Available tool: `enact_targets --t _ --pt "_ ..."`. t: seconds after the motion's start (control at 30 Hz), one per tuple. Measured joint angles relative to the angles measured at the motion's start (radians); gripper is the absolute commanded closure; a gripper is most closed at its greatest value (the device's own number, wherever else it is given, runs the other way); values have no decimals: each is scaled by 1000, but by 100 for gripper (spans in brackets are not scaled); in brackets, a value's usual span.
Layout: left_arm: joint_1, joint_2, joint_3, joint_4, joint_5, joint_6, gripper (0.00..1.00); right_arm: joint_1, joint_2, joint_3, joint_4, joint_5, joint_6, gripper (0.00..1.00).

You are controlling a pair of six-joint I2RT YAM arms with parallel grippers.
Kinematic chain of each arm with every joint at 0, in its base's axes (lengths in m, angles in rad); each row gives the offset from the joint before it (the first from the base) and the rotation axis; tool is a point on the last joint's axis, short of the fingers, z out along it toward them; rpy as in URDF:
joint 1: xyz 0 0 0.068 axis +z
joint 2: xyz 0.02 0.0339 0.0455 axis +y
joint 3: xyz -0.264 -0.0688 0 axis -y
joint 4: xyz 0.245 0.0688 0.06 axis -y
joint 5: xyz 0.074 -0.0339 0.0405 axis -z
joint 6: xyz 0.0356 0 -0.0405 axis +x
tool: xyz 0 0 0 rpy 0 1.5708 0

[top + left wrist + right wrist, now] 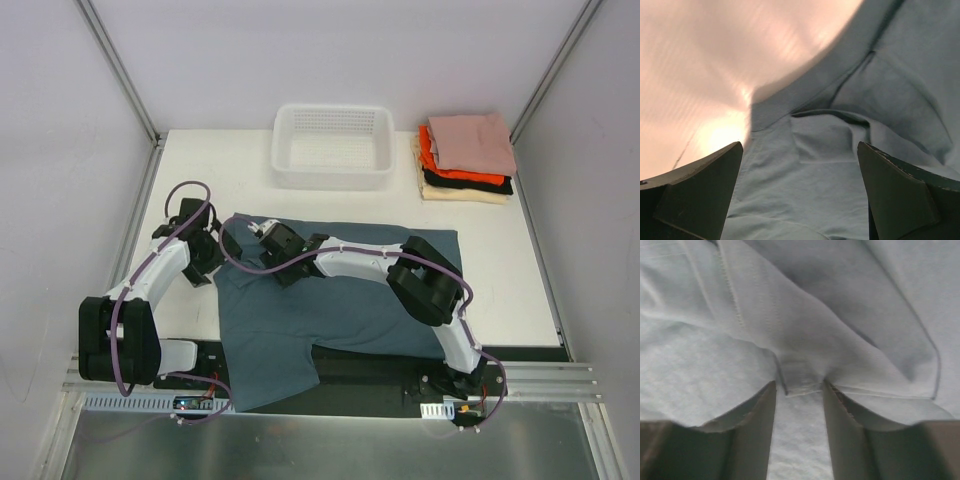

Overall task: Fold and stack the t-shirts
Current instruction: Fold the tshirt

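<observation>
The slate blue-grey t-shirt (340, 290) lies spread on the table, its near part hanging over the front edge. My right gripper (262, 233) reaches across it to the upper left part. In the right wrist view the gripper (799, 385) is closing on a stitched hem fold of the shirt (840, 300), and cloth drapes over both fingers (757, 420). My left gripper (212, 258) is at the shirt's left edge. In the left wrist view it (800, 147) is wide open, just above the shirt (880, 90). Folded pink (472, 142), orange-red (432, 158), black (465, 182) and cream (460, 196) shirts are stacked at the back right.
A white mesh basket (332, 181) stands at the back centre, beyond the shirt. Bare white table (715, 60) lies to the left of the shirt's edge. Side walls close in the table on the left and right.
</observation>
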Motion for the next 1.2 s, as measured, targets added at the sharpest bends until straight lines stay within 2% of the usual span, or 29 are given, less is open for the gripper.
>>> enact_targets --t 0.03,0.1,0.13,0.33,0.7,1.2 --pt "0 0 0 11 13 0 1 0 0 1 -5 11 2 69" --pt "0 0 0 28 32 0 1 1 0 2 -16 35 6 74" --pt "0 2 0 33 42 0 1 1 0 2 -21 45 5 82" --pt "0 30 0 64 76 0 1 7 0 2 -36 96 7 99" --pt "0 50 0 80 103 1 1 10 -18 0 -65 121 1 99" --pt "0 49 0 80 130 11 1 10 -174 -93 -161 115 2 99"
